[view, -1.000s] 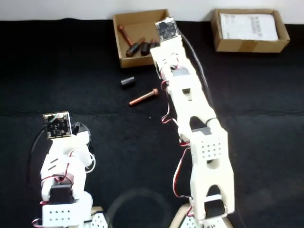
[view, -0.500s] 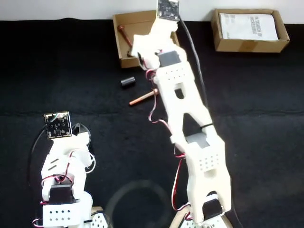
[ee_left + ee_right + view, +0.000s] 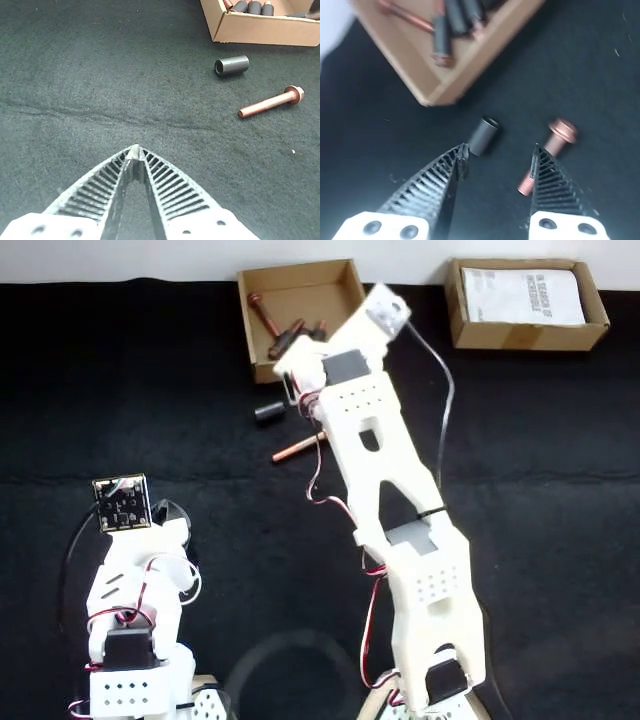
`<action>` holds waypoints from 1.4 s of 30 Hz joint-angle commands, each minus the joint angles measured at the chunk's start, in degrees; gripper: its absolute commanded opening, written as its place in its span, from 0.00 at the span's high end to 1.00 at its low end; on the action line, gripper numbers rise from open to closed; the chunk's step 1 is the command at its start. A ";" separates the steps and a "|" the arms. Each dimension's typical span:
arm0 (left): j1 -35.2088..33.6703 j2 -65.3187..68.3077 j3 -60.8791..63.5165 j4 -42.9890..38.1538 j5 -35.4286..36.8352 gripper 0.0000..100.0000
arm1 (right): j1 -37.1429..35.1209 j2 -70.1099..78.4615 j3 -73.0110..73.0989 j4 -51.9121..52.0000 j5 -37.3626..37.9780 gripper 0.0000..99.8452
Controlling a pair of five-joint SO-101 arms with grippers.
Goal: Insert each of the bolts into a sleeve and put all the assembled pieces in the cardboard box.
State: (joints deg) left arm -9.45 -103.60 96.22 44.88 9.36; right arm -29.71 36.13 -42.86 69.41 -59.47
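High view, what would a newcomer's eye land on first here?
The white right arm lies stretched up the black table, its open right gripper above a loose dark sleeve and a copper bolt. Just beyond, the cardboard box holds several assembled pieces.

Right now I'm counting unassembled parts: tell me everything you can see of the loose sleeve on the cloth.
The sleeve is a short, dark grey tube, metal-looking, with an open, empty bore. It lies on its side on the black cloth, between the cardboard box and the copper bolt, touching neither.
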 commanded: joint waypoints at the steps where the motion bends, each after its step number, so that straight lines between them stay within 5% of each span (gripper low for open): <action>1: -0.22 -0.48 0.92 0.09 0.26 0.97 | -3.47 -4.79 2.07 0.57 -1.05 0.82; 9: -0.22 -0.48 0.92 1.23 0.09 0.97 | -6.55 2.15 -0.31 -8.57 -0.53 0.82; 23: -0.22 -0.48 0.92 1.23 0.09 0.97 | -6.81 24.48 -29.14 -8.84 4.66 0.82; 42: -0.13 -0.66 0.92 2.46 0.09 0.97 | -8.31 27.82 -30.46 -0.13 4.57 0.85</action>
State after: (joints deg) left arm -9.45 -103.60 96.22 47.25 9.36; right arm -37.54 64.70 -70.20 68.09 -55.43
